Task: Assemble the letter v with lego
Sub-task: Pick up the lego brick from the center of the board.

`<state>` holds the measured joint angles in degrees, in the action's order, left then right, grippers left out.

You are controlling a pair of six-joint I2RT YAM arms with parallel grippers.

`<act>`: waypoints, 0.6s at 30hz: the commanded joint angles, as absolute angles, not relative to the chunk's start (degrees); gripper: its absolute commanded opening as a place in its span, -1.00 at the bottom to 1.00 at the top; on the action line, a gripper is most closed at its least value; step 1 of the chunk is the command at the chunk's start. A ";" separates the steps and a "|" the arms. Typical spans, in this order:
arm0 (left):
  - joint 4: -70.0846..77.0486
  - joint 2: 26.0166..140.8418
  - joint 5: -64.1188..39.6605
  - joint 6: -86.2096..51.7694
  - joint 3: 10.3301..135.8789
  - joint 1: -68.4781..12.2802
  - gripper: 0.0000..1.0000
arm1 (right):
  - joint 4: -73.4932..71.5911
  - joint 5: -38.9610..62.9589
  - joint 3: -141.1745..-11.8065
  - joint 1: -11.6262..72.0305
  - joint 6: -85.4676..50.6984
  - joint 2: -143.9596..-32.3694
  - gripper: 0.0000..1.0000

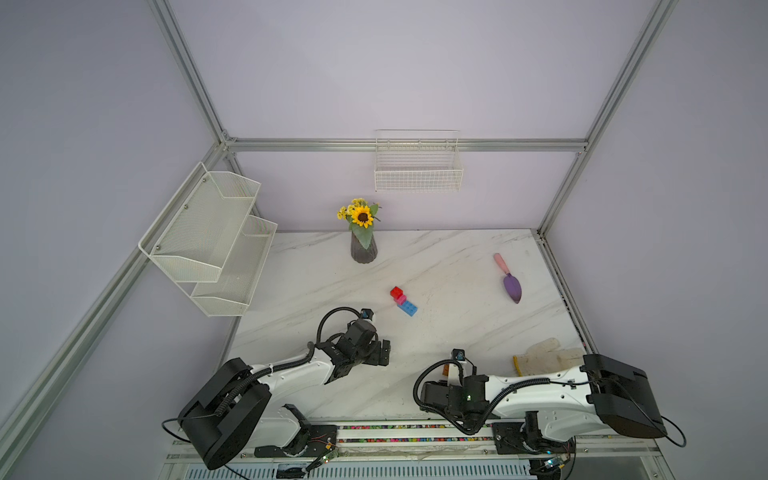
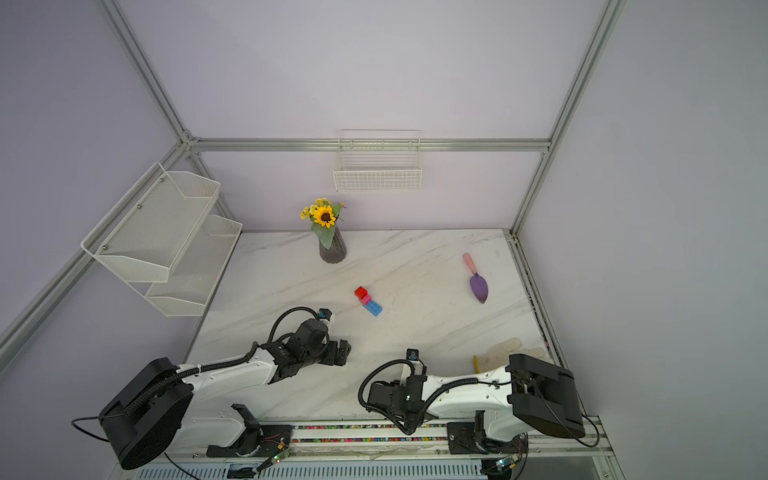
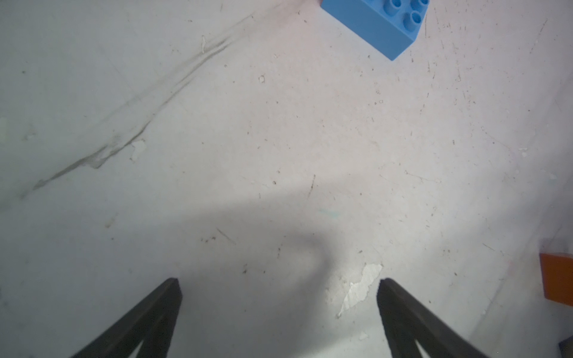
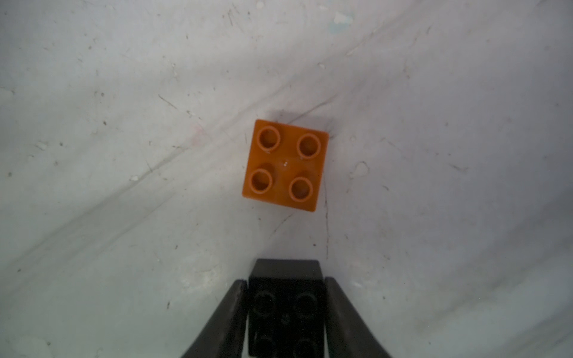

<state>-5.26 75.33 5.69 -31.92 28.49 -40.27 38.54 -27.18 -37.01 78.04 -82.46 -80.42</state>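
Right end effector (image 4: pixel 286 280) clamped on the black brick (image 4: pixel 285 310), orange brick (image 4: pixel 285 165) just ahead, blue brick (image 1: pixel 407 307) farther out, forward-left.

Soft, even light fills both top views; the pale surface (image 1: pixel 457 266) is bright without glare. A broad, soft-edged shadow crosses it in the left wrist view. In the right wrist view the orange brick (image 4: pixel 285 165) is sharp with a short shadow; the black brick (image 4: pixel 285 307) is dim, slightly blurred.

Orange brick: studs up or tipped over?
Studs up: the orange brick shows all four studs to the right wrist camera.
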 commanded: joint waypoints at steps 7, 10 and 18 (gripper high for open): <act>-4.41 75.24 5.10 -32.65 28.52 -40.52 1.00 | 37.61 -28.04 -33.58 78.40 -86.07 -78.75 -0.15; -4.47 75.21 5.22 -32.69 28.36 -40.52 1.00 | 37.79 -28.12 -33.73 78.40 -86.04 -78.76 -0.21; -4.11 74.33 4.57 -33.13 28.21 -40.70 0.99 | 39.01 -29.17 -35.79 78.40 -80.85 -75.90 -0.43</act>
